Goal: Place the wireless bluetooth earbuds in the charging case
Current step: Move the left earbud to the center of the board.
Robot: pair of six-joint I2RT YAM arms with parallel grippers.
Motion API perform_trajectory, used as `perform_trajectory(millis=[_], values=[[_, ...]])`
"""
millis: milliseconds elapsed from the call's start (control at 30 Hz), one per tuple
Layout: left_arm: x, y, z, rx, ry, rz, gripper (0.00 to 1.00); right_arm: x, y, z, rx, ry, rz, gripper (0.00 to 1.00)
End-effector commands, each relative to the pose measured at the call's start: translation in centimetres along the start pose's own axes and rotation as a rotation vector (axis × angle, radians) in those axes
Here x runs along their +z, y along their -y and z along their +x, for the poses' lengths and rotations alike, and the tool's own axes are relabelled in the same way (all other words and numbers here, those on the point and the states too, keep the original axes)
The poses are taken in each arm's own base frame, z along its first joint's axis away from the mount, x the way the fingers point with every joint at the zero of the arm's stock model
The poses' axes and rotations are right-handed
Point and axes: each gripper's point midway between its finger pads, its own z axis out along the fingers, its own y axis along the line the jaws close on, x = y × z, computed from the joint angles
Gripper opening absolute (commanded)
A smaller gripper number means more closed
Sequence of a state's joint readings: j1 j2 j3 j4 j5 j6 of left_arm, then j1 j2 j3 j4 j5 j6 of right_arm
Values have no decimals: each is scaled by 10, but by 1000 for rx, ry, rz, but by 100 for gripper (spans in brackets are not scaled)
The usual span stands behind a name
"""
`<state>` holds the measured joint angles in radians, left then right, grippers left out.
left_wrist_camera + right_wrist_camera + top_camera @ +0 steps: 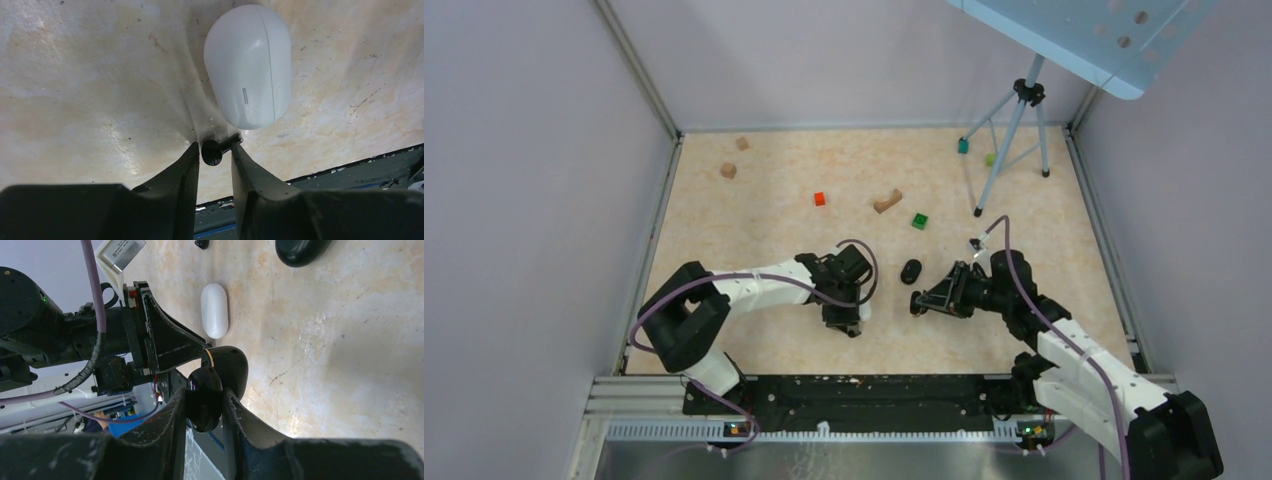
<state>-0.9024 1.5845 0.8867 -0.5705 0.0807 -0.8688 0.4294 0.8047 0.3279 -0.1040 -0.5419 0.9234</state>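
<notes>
Closing its fingers around a small black earbud [211, 154], the left claw [214, 150] is hanging low over the tabletop [90, 90], a white oval case [247, 65] lying at its 12 o'clock. The right claw [205, 402], at its 3 o'clock, is gripping the black charging case [205, 390].

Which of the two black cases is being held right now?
The black case pinched in the right hand. The other black case lies loose on the table between the arms, nothing touching it.
</notes>
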Motion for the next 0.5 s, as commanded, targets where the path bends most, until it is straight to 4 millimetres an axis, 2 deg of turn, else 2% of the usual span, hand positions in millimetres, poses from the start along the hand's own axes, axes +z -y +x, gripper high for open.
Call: perform_trajectory(millis=[0,233,400,467], values=[[-2,13,-9,10,23,27,34,-2,-24,-14,-57,32,-61,0],[2,14,-7,17,5,17,30,-1,-23,-14,-58,32,-62,0],[0,14,-10,23,26,13,19,-1,-24,-14,-60,36,-64,0],[-2,13,-13,27,42,10,18,-1,-24,-14,-61,36,-65,0]])
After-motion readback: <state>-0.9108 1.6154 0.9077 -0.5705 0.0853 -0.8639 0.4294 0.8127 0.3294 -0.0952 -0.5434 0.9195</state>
